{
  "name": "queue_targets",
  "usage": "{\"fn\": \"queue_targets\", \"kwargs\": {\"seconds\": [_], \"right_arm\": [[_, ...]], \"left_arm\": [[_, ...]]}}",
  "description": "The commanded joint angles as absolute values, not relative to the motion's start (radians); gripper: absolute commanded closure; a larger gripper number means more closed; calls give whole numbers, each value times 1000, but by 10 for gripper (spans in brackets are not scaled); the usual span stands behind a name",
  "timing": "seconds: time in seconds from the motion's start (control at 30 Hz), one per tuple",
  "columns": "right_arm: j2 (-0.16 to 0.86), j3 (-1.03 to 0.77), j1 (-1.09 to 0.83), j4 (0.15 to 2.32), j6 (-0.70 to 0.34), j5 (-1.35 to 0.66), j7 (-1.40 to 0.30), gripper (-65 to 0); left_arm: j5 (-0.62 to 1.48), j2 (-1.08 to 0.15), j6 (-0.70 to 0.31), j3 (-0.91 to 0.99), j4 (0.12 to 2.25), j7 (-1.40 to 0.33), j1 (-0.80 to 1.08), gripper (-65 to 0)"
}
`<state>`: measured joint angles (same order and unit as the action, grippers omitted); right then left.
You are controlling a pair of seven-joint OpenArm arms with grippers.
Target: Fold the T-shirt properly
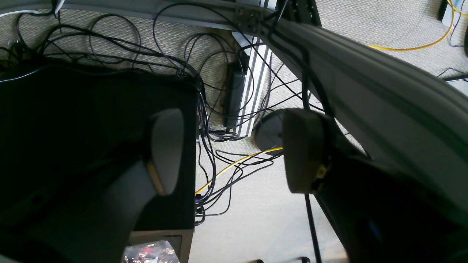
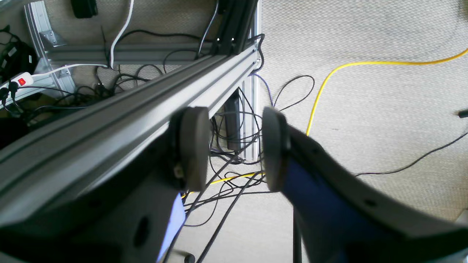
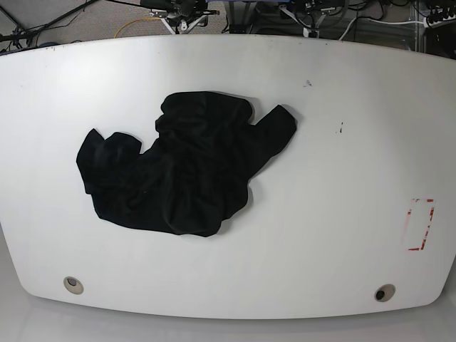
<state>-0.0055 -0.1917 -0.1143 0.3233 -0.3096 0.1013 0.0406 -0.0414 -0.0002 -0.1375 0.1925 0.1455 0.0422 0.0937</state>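
Note:
The black T-shirt (image 3: 182, 167) lies crumpled in a heap on the white table (image 3: 342, 178), left of centre in the base view. Both arms show at the top edge of the base view. My left gripper (image 1: 234, 151) is open and empty in the left wrist view, hanging over the carpeted floor beside the table's edge (image 1: 365, 84). My right gripper (image 2: 234, 148) is open and empty in the right wrist view, over the floor next to an aluminium frame rail (image 2: 109, 120). The shirt shows in neither wrist view.
A red-outlined rectangle (image 3: 419, 224) is marked on the table at the right. Two round holes (image 3: 72, 284) (image 3: 385, 293) sit near the front edge. Under the table lie tangled black cables (image 1: 212, 146), a yellow cable (image 2: 329, 80) and a black box (image 1: 95, 146).

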Motion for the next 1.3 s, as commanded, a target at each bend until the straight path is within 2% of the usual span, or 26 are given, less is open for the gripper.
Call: {"fn": "queue_targets", "kwargs": {"seconds": [0.0, 1.27], "right_arm": [[-5, -190, -127, 336, -312, 103, 40, -229], [-5, -188, -130, 341, -313, 95, 39, -229]], "left_arm": [[-40, 2, -143, 198, 154, 32, 105, -395], [-38, -2, -135, 193, 160, 44, 94, -393]]}}
